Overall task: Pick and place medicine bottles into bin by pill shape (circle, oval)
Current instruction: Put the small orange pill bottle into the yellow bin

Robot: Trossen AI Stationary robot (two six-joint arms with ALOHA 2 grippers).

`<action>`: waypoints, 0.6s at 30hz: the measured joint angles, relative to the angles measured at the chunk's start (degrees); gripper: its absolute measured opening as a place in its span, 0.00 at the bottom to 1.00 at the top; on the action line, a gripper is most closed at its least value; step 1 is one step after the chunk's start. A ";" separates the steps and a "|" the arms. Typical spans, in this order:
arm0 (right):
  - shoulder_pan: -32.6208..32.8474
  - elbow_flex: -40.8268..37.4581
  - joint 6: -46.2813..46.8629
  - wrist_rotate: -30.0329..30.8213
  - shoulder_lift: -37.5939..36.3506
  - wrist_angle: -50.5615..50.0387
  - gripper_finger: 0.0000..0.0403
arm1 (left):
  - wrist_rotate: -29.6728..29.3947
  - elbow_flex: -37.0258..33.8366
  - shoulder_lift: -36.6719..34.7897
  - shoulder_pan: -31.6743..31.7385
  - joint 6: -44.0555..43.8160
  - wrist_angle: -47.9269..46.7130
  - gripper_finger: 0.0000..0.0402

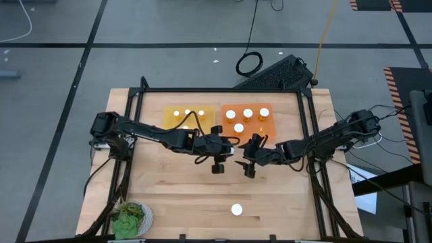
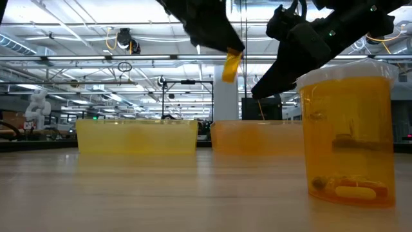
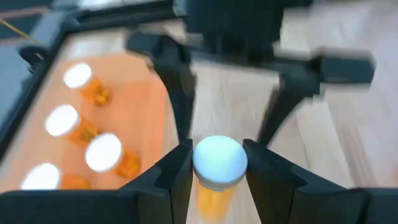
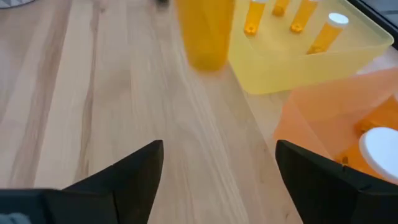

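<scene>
- I can read no label or brand on any bottle from any camera; the amber walls look bare.
- My left gripper (image 3: 217,171) hangs above the table's middle, its two dark fingers clamped on a small amber-orange medicine bottle with a round white cap (image 3: 219,163), held just in front of the bins.
- In the low view that held bottle (image 2: 231,66) hangs in the air, clear of the wood.
- My right gripper (image 4: 217,180) sits close beside the left one, fingers spread wide with nothing but bare planks between them.
- Translucent yellow plastic bin (image 1: 191,119) at the back: I count four white caps inside.
- Translucent orange plastic bin (image 1: 250,121) a small gap away from its right side: I count four caps from above.
- One more amber bottle with a white cap (image 1: 236,210) stands upright alone near the table's front edge; low view shows an oval pill (image 2: 358,189) lying in its bottom.
- That makes ten bottles in sight.
- One green leafy object (image 1: 129,219) on a plate sits at the front left corner of the light wooden table (image 1: 169,189).
</scene>
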 joint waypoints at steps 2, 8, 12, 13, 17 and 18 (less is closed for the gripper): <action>0.00 -0.01 -0.01 -0.03 0.00 -0.54 0.76 | -0.48 0.13 -1.16 0.06 -0.81 -0.96 0.35; 0.29 -0.02 0.00 -0.07 -0.36 -1.56 0.76 | -4.51 -1.90 -4.84 0.29 -1.84 -7.03 0.35; 0.85 -0.07 -0.14 -0.11 -0.98 -2.33 0.76 | -6.21 -4.44 -7.18 1.20 -2.43 -8.37 0.35; 0.85 0.00 -0.16 -0.14 -1.15 -2.47 0.76 | -6.33 -4.84 -7.25 1.60 -2.71 -6.73 0.35; 0.84 -0.13 -0.45 -0.13 -1.83 -2.53 0.76 | -6.88 -8.85 -9.51 3.75 -3.68 -6.07 0.35; 1.02 -0.49 -0.60 -0.16 -2.24 -2.61 0.76 | -6.84 -9.55 -9.69 4.47 -3.92 -3.45 0.35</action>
